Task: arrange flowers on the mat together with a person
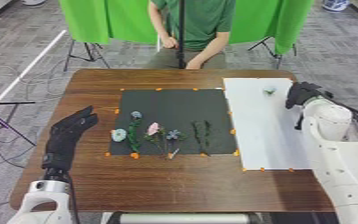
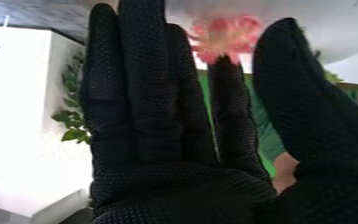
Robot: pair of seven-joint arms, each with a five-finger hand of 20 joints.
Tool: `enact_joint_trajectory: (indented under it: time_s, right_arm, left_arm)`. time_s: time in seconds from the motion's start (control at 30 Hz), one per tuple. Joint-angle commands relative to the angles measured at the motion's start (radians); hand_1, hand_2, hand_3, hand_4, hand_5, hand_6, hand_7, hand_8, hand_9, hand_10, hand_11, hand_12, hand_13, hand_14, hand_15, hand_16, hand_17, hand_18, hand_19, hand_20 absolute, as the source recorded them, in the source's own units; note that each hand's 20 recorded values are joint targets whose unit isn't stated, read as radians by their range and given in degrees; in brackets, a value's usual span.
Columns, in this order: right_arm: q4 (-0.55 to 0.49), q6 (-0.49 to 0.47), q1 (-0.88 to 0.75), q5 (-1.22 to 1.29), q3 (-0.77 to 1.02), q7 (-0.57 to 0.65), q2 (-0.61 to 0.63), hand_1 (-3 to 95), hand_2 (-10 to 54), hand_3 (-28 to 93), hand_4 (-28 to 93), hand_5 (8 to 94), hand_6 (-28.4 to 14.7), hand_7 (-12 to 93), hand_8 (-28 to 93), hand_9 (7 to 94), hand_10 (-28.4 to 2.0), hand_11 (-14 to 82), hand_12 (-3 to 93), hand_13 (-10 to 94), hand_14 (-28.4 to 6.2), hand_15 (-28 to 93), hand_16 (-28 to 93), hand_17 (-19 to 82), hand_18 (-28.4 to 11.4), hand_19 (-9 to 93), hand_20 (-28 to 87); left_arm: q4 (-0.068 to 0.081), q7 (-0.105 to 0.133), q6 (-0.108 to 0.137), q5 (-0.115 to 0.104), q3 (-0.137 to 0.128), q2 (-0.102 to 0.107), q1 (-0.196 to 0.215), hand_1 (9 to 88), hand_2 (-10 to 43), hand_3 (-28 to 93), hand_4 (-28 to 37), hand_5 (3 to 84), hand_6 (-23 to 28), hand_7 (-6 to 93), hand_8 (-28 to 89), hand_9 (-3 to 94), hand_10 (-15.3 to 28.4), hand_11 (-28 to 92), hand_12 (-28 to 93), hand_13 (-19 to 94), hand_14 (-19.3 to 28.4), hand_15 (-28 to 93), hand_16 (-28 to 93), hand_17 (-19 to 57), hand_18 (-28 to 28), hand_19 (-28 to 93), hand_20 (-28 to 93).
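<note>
1. Since the blooms look light and soft, the pink flower [image 1: 153, 128] probably wants a gentle pinch low on its stem; squeezed petals could crush.
2. The dark green sprigs [image 1: 206, 135] look thin, pliable and liable to slip or tangle; lifting each mid-stem seems safest.
3. These lie on the black mat [image 1: 162, 107]; a pale flower [image 1: 270, 90] lies near the far edge of the white mat [image 1: 264, 135].
4. The right hand [image 2: 158, 135] is open by the white mat's outer edge; a pink-red bloom [image 2: 224, 35] appears near its fingertips, though I cannot tell whether they touch.
5. The left hand [image 1: 63, 132] is open, fingers extended, beside the black mat.
6. The brown wooden table [image 1: 158, 192] looks smooth, so stems might slide; beyond are a green curtain [image 1: 87, 20] and grey flooring [image 1: 7, 55].
</note>
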Motion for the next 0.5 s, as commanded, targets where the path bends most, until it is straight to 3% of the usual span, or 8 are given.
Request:
enact_joint_trajectory:
  time_s: [0.03, 0.17, 0.3, 0.5]
  right_arm:
    - [0.031, 0.137, -0.068, -0.051, 0.029, -0.046, -0.030, 53.5, -9.5, 66, -27, 61.7, 6.3, 20, -14, 73.1, -11.7, 14.5, 17.3, 83, -3.7, 25, 36, 51, -13.4, 57, 39]
    - [0.042, 0.215, -0.096, -0.033, 0.031, -0.045, -0.034, 63.2, -9.5, 56, -25, 73.6, 5.2, 20, -3, 84.4, -9.7, 5.6, 30.4, 89, -0.9, 23, 43, 56, -12.8, 61, 41]
    - [0.033, 0.285, -0.092, 0.025, 0.003, -0.033, -0.014, 66.5, -9.5, 56, -25, 83.4, 3.8, 19, 4, 92.1, -7.7, 5.8, 34.9, 94, -1.0, 31, 39, 60, -13.3, 67, 42]
    - [-0.166, 0.315, -0.045, 0.266, -0.134, 0.103, 0.072, 67.4, -9.5, 56, -24, 85.8, 3.2, 18, 5, 93.7, -7.8, 7.6, 34.7, 94, -1.4, 38, 31, 62, -13.4, 71, 41]
  left_arm:
    - [0.009, -0.015, -0.016, 0.003, 0.004, -0.011, 0.001, 30.1, -4.4, 64, -15.1, 47.5, 8.5, 4.9, -6, 46.8, 14.3, 14, 12, 39, 16.9, 13, 1, 11.0, 12.4, 12, 23]
    - [0.006, -0.016, -0.017, 0.003, 0.002, -0.013, 0.006, 30.1, -4.3, 64, -15.1, 47.5, 8.5, 4.9, -6, 46.8, 14.3, 14, 12, 39, 16.8, 13, 1, 11.0, 12.2, 11, 23]
    - [0.001, -0.015, -0.009, 0.000, -0.001, -0.013, 0.013, 30.1, -4.3, 64, -15.1, 47.5, 8.4, 4.9, -6, 46.8, 14.3, 14, 12, 39, 16.9, 13, 1, 10.8, 12.1, 10, 23]
    - [0.001, -0.022, -0.013, -0.003, -0.007, 0.002, 0.012, 30.1, -4.2, 64, -15.1, 47.4, 8.4, 4.9, -6, 46.9, 14.3, 14, 12, 39, 16.9, 13, 1, 10.6, 12.0, 10, 22]
